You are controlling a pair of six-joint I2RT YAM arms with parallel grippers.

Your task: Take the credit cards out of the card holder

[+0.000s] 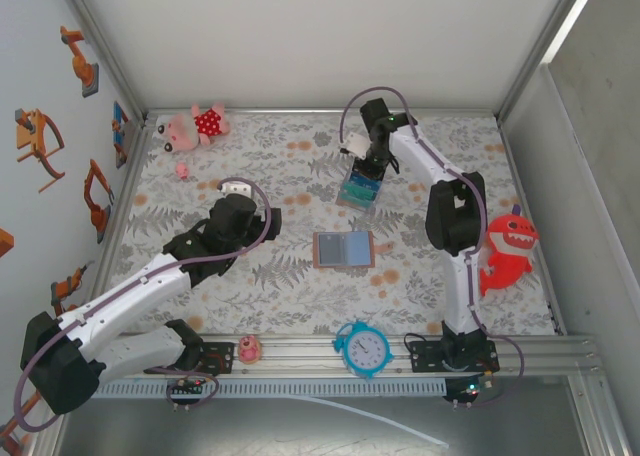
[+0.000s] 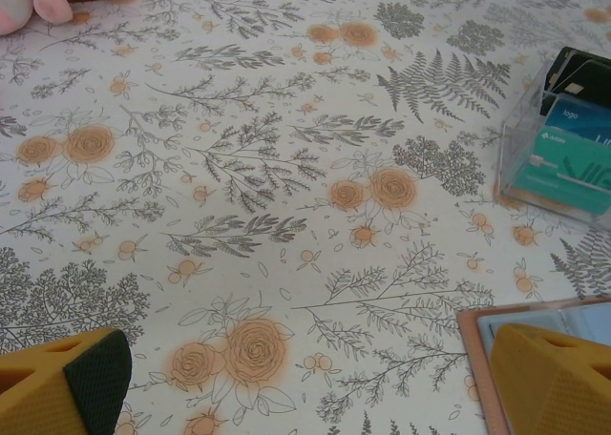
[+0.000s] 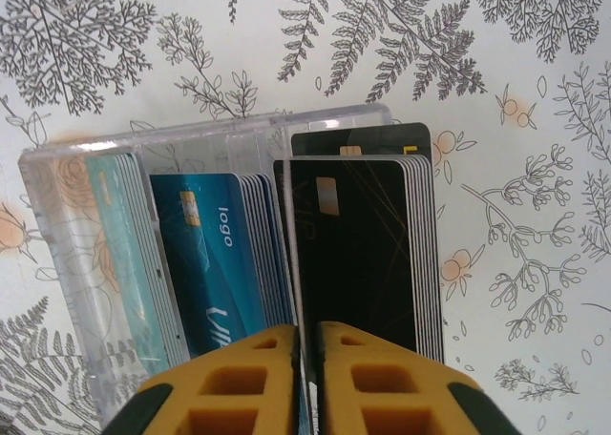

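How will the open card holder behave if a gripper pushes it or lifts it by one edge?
The card holder lies open and flat, so a push would probably slide it over the tablecloth, not tip it. It has a fold down its middle, so lifted by one edge it may well flop shut. It looks thin, so likely light.

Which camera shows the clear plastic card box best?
The right wrist view: the clear box is close up, its teal, blue and black card stacks distinct. The top external view shows it small, under the right gripper. The left wrist view catches its side at the right edge.
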